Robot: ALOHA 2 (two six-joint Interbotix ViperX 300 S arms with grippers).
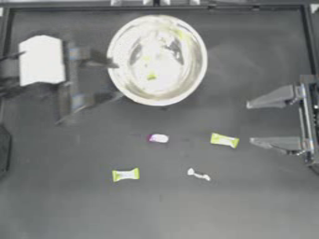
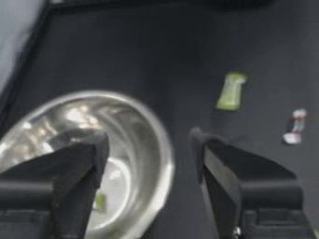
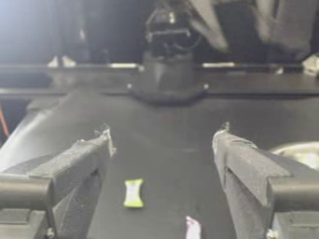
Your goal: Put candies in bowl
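Note:
The shiny metal bowl [image 1: 128,88] stands at the table's upper middle, with one yellow-green candy [image 1: 151,76] lying inside it. My left gripper [image 1: 116,80] is open at the bowl's left rim, nothing between its fingers. In the left wrist view the bowl [image 2: 163,154] and that candy [image 2: 100,201] show between the jaws. Below the bowl, the other candies lie loose on the table: a purple-and-white one [image 1: 157,138], a yellow-green one [image 1: 224,140], another yellow-green one [image 1: 126,174] and a thin white-and-red one [image 1: 198,174]. My right gripper [image 1: 250,122] is open at the right edge.
A white block [image 1: 41,59] sits on the left arm near the table's left side. The left arm's base [image 3: 167,79] stands at the far end in the right wrist view. The table's raised rim [image 1: 156,6] runs along the top.

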